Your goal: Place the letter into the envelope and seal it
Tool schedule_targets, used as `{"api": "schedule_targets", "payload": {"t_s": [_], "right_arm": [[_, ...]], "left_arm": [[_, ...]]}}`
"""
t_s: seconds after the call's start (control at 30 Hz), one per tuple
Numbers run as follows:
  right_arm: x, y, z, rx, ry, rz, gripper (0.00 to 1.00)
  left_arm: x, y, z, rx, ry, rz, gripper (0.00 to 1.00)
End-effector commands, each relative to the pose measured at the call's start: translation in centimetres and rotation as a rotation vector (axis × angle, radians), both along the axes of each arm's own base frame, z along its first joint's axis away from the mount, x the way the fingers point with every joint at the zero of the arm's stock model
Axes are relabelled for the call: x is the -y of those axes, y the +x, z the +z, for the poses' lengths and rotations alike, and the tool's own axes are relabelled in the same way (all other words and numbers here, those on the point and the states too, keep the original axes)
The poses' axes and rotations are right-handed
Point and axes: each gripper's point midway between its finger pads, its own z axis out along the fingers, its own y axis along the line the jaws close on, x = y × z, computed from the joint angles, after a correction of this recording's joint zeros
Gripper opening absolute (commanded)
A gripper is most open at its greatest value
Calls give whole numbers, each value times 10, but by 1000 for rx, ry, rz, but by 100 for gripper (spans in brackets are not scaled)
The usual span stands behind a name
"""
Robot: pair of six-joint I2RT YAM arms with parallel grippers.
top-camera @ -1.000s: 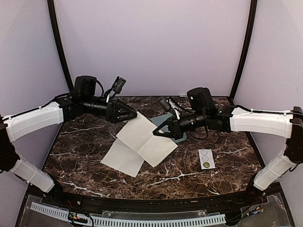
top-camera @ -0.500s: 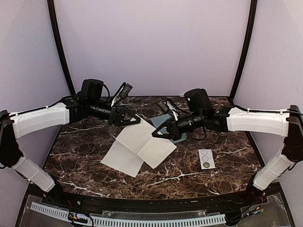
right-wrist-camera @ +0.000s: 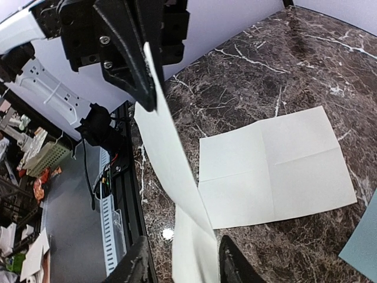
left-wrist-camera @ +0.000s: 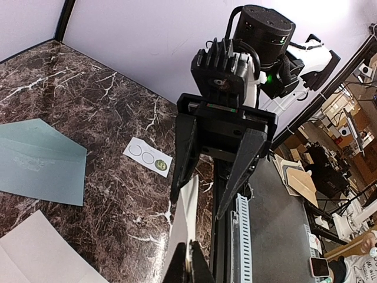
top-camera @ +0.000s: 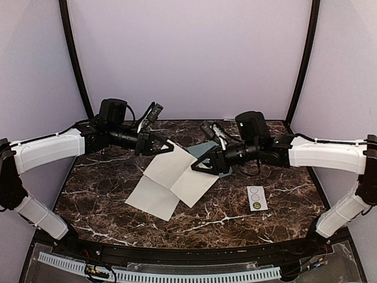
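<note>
The letter (top-camera: 171, 183), a creased off-white sheet, is held up in the air above another creased sheet that lies flat on the marble. My left gripper (top-camera: 170, 145) is shut on the letter's raised corner; in the left wrist view the left gripper (left-wrist-camera: 189, 260) has the paper's edge pinched between its tips. Facing it, my right gripper (top-camera: 195, 168) is open. In the right wrist view the lifted paper (right-wrist-camera: 177, 177) runs between the right gripper's (right-wrist-camera: 185, 266) spread fingers (right-wrist-camera: 232, 265) without being pinched. The pale blue-green envelope (top-camera: 198, 151) lies flat behind the letter, mostly hidden under the right gripper, and is plainer in the left wrist view (left-wrist-camera: 38, 162).
A small white strip with three circles (top-camera: 257, 198) lies right of the letter. Purple walls close the back and sides. A slotted white rail (top-camera: 159, 275) runs along the table's near edge.
The left gripper moved in and closed on the letter's raised corner. The right gripper, shut a second ago, has opened.
</note>
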Motion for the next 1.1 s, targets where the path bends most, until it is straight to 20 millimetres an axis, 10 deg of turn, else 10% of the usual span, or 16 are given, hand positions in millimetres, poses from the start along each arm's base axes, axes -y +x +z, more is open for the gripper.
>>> {"api": "schedule_targets", "payload": {"t_s": [0.0,0.6,1.07], "right_arm": [[7,6,18,48,76,-56,44],[16,21,43,-3,378,-258,61],[7,22,42,-28,412,-265,29]], "left_arm": [[-15,-1,40,92,-117,31,0],[-39,12,62,114,-231,131,0],[-39,13,59,104,-241,138,0]]}}
